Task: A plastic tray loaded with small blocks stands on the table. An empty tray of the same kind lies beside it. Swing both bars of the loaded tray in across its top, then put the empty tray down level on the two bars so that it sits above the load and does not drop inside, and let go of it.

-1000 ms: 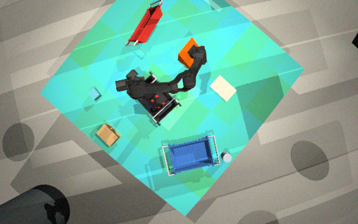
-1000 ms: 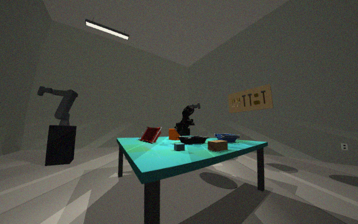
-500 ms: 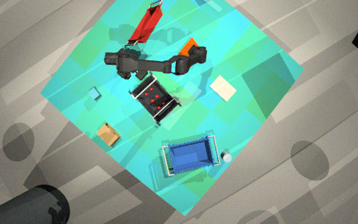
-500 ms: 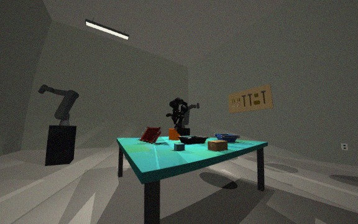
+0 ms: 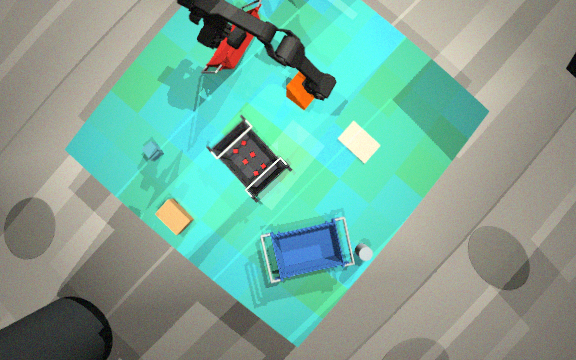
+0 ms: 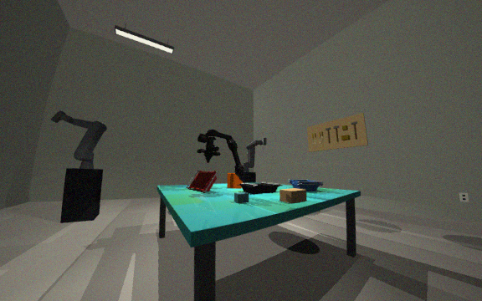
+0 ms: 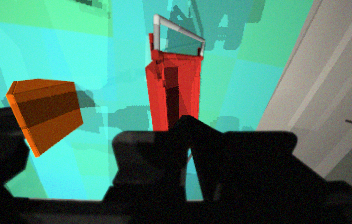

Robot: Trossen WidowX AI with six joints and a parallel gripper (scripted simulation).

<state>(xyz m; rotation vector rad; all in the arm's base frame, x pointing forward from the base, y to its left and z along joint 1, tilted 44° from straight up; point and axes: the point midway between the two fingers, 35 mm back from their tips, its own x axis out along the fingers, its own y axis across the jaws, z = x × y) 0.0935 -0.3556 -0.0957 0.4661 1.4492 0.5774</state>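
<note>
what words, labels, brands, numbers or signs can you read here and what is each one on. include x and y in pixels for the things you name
None can be read on anything in view.
The orange block [image 5: 295,92] [image 6: 233,181] [image 7: 52,112], the red tray [image 5: 233,50] [image 6: 202,181] [image 7: 155,100] and the blue tray [image 5: 308,250] [image 6: 305,185] show no lettering.
The wall board [image 6: 337,144] holds T-like shapes that look like hung tools, not letters; anything finer there is too small to read.

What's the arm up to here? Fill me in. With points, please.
The robot arm has its gripper [image 6: 208,159] [image 7: 185,119] shut and empty, above the table near the tipped red tray [image 5: 233,50] [image 6: 202,181] [image 7: 183,92]. The black tray [image 5: 263,145] [image 6: 260,188] holds small red blocks, with both its bars across the top. Nothing sits on those bars. The blue tray [image 5: 304,251] [image 6: 305,185] stands apart, its bars out at the ends.
</note>
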